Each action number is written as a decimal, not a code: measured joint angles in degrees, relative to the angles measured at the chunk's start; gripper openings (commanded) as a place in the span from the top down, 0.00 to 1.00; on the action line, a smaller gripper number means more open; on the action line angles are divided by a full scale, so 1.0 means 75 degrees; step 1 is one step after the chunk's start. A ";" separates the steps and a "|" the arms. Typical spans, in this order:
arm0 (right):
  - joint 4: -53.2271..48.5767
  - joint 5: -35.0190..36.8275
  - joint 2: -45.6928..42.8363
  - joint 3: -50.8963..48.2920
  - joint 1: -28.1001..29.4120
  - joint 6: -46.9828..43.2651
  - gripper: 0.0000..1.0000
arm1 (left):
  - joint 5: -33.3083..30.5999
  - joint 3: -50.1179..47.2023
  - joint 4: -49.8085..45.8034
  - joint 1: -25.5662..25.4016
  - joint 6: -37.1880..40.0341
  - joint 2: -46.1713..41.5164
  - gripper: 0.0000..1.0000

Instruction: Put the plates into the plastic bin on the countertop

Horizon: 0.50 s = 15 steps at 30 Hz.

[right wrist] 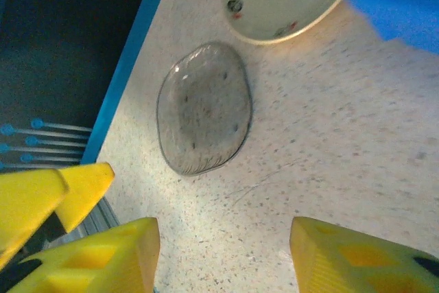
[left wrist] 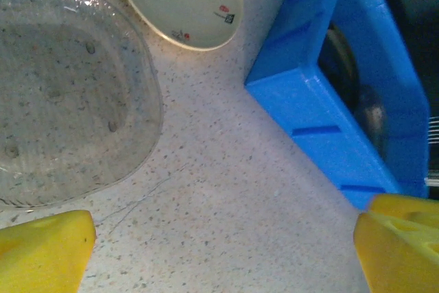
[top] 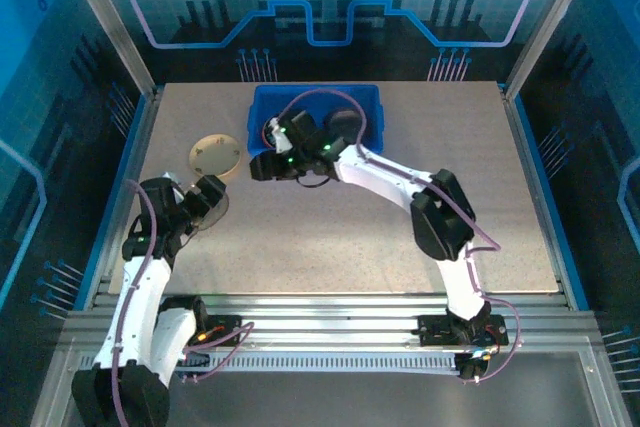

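Counter: beige, speckled, metal frame along its edges.

Blue bin: sits at the far edge of the counter, about centre. A dark plate lies inside it; the number of plates in there cannot be told.

Cream plate: flat on the counter, left of the bin's near-left corner, small marks on its face, not touching the bin.

Clear plate: flat on the counter close to the left edge, nearer than the cream plate, with a gap between the two.

Left tool: yellow fingers spread wide, nothing between them, well above the counter at the clear plate.

Right tool: fingers likewise parted and empty, hanging by the bin's near-left corner.
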 measured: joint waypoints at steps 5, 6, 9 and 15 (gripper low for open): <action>-0.0318 -0.0134 0.1032 0.1017 0.0306 -0.0108 0.63 | 0.0341 -0.0396 0.0280 0.0323 -0.0385 -0.0478 0.03; -0.0408 -0.0152 0.1244 0.1244 0.0341 -0.0128 0.62 | 0.0379 -0.0460 0.0286 0.0364 -0.0434 -0.0557 0.03; -0.0685 -0.0204 0.1868 0.1950 0.0411 -0.0216 0.57 | 0.0493 -0.0586 0.0283 0.0414 -0.0539 -0.0749 0.03; -0.1352 -0.0233 0.3185 0.3617 0.0510 -0.0393 0.57 | 0.0647 -0.0711 0.0303 0.0440 -0.0542 -0.0863 0.03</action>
